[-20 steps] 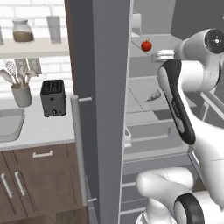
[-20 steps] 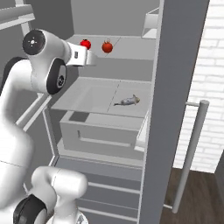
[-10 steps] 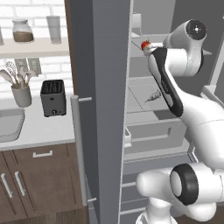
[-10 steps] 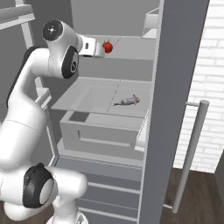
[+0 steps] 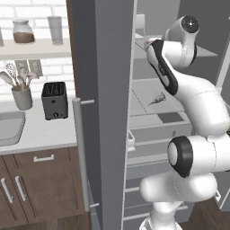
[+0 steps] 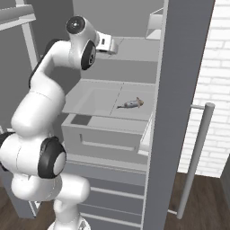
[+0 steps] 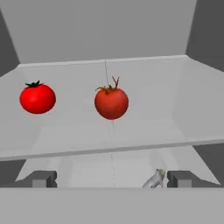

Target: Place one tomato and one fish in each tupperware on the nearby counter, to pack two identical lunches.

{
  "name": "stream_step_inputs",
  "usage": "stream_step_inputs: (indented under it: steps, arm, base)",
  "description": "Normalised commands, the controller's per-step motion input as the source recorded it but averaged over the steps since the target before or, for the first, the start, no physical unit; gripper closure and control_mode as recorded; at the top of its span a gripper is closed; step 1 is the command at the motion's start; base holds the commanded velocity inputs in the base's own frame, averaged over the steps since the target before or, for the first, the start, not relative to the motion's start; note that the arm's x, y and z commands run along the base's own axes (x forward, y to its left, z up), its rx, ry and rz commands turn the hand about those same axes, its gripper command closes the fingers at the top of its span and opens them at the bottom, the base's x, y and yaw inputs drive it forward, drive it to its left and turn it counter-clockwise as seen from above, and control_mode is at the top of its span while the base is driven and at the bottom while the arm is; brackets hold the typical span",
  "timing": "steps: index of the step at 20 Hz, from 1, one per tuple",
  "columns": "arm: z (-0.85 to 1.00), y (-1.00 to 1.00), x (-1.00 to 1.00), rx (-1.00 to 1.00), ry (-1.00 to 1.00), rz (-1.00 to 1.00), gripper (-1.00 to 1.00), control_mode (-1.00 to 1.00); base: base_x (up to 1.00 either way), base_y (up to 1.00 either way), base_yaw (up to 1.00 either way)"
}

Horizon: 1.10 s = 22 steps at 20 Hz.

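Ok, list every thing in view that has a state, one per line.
fridge door: swung open.
gripper: open, empty, short of the tomatoes.
darker tomato: on the upper fridge shelf, untouched.
brighter tomato: same shelf, untouched, apart from the other.
fish: lying on the shelf below.
toaster: upright on the counter.

Two red tomatoes (image 7: pixel 37 98) (image 7: pixel 111 103) w/ dark stems, grey fish (image 6: pixel 130 103), black toaster (image 5: pixel 54 99), brown cabinets (image 5: pixel 40 186).
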Motion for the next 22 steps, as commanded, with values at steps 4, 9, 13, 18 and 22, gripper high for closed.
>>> stream_step_inputs:
  steps: [4, 9, 13, 18, 22]
  arm:
    - [-0.09, -0.04, 0.6, 0.05, 0.0, 0.03, -1.0, -1.0]
    - [-0.07, 0.0, 0.54, 0.02, 0.0, 0.02, -1.0, -1.0]
    - [-0.05, 0.0, 0.49, 0.0, 0.0, 0.01, -1.0, -1.0]
    - [-0.04, 0.0, 0.45, 0.0, 0.0, 0.01, -1.0, -1.0]
    - [-0.09, -0.03, 0.41, 0.0, 0.0, 0.01, -1.0, -1.0]
  base:
    - [0.0, 0.0, 0.0]
    - [0.0, 0.0, 0.0]
    - [0.0, 0.0, 0.0]
    - [0.0, 0.0, 0.0]
    - [0.0, 0.0, 0.0]
